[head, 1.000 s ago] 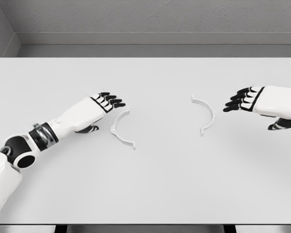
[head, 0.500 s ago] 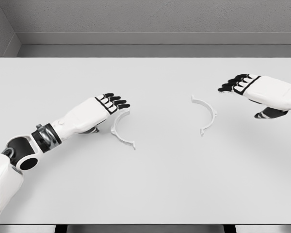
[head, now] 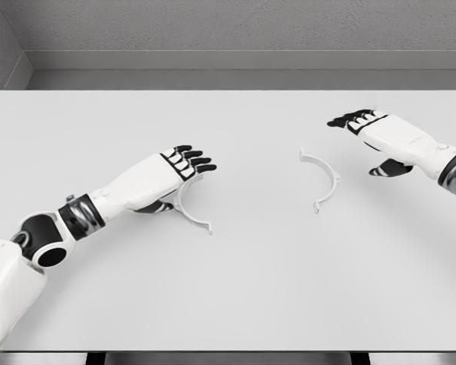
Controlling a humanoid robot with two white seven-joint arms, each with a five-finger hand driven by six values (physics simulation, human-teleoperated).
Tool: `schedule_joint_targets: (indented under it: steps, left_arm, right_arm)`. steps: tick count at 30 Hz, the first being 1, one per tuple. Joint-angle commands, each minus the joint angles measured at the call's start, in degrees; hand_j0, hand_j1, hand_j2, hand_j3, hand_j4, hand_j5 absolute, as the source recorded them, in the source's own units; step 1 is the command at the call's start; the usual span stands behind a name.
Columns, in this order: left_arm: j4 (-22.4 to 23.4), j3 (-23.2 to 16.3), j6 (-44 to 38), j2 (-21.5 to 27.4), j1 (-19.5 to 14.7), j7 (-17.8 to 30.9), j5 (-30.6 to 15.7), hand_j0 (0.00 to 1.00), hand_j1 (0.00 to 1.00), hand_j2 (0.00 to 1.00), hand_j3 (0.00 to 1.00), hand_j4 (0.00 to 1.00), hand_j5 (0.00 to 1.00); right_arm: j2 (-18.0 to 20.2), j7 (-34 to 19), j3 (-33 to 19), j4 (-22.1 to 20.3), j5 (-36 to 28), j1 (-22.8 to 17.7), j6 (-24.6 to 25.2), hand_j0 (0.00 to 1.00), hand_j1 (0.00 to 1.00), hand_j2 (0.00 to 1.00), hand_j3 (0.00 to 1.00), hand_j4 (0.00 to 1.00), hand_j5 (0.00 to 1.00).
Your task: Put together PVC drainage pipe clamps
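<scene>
**Two clamp halves lying apart, both hands hovering nearby**

While nothing's actually gripped here, let me lay it out from big to small, all relative to the right-hand clamp half. The white surface point(head: 235, 296) fills almost the whole head view, with a grey wall behind it.

The left arm comes in from the lower left, way off to the left of that clamp half. Its left hand point(head: 175, 171) is flat-ish, black fingers stretched out and loose, holding nothing. It sits right over the upper end of the left clamp half; whether it's actually touching I can't tell.

The right hand point(head: 372, 129) is up and to the right of the right clamp half, near it but clearly apart. Fingers are extended and pointing left, thumb hanging lower down, nothing held.

Now the small stuff. The right clamp half point(head: 323, 176) is a thin white half ring lying flat, bulging to the right, open side facing left. The left clamp half point(head: 187, 209) lies well to its left and a touch nearer the robot, bulging left, open side facing right. So the two open sides face each other with bare surface between them.
</scene>
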State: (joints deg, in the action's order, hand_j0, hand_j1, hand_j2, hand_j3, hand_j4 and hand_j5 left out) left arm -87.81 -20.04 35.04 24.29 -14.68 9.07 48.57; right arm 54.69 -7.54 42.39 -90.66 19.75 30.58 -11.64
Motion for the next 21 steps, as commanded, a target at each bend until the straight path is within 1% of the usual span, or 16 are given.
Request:
schedule_joint_targets:
  steps: [1, 2, 6, 7, 11, 13, 15, 16, 18, 21]
  left_arm:
    - [0.1, 0.0, 0.0, -0.7, 0.0, 0.0, -0.1, 1.0, 1.0, 1.0, 1.0, 1.0, 1.0]
    - [0.2, 0.0, 0.0, -0.7, 0.0, 0.0, -0.1, 1.0, 1.0, 1.0, 1.0, 1.0, 1.0]
    - [0.4, 0.0, 0.0, -0.9, -0.1, 0.0, 0.1, 1.0, 1.0, 1.0, 1.0, 1.0, 1.0]
    - [0.4, 0.0, 0.0, -1.4, -0.1, 0.0, 0.1, 1.0, 1.0, 1.0, 1.0, 1.0, 1.0]
    - [0.4, 0.0, 0.0, -1.4, -0.1, 0.0, 0.0, 1.0, 1.0, 1.0, 1.0, 1.0, 1.0]
    - [0.3, 0.1, 0.0, -1.1, 0.0, 0.0, 0.0, 1.0, 1.0, 1.0, 1.0, 1.0, 1.0]
    - [0.4, 0.4, 0.0, -0.8, 0.1, 0.0, -0.1, 1.0, 1.0, 1.0, 1.0, 1.0, 1.0]
    - [0.4, 0.5, 0.0, -0.7, 0.2, 0.0, -0.1, 1.0, 1.0, 1.0, 1.0, 1.0, 1.0]
    - [0.6, 0.7, 0.0, -0.7, 0.2, 0.0, 0.0, 1.0, 1.0, 1.0, 1.0, 1.0, 1.0]
    - [0.8, 0.7, 0.0, -0.7, 0.2, 0.0, 0.0, 1.0, 1.0, 1.0, 1.0, 1.0, 1.0]
  right_arm:
    - [-1.1, 0.2, 1.5, 1.8, 0.6, 0.3, 0.1, 1.0, 1.0, 1.0, 1.0, 1.0, 1.0]
    - [-1.4, 0.2, 1.7, 2.7, 1.0, 0.4, 0.1, 1.0, 1.0, 1.0, 1.0, 1.0, 1.0]
    - [-2.2, 0.2, 2.1, 2.9, 1.1, 0.9, 0.0, 1.0, 1.0, 1.0, 1.0, 1.0, 1.0]
    - [-2.2, 0.2, 3.1, 2.9, 1.0, 1.2, 0.0, 1.0, 1.0, 1.0, 1.0, 1.0, 1.0]
    - [-3.2, 0.3, 4.0, 3.6, 1.3, 2.3, 0.1, 1.0, 1.0, 1.0, 1.0, 1.0, 1.0]
    - [-3.7, 1.5, 4.7, 5.9, 1.3, 2.7, 0.0, 1.0, 1.0, 1.0, 1.0, 1.0, 1.0]
    - [-3.9, 1.6, 4.7, 6.1, 1.4, 2.8, 0.0, 1.0, 1.0, 1.0, 1.0, 1.0, 1.0]
    - [-4.6, 1.6, 4.8, 6.8, 1.5, 3.3, 0.0, 1.0, 1.0, 1.0, 1.0, 1.0, 1.0]
    - [-7.1, 1.6, 4.8, 9.7, 3.8, 4.5, 0.0, 1.0, 1.0, 1.0, 1.0, 1.0, 1.0]
    - [-7.5, 1.6, 4.8, 10.3, 3.9, 5.1, 0.0, 1.0, 1.0, 1.0, 1.0, 1.0, 1.0]
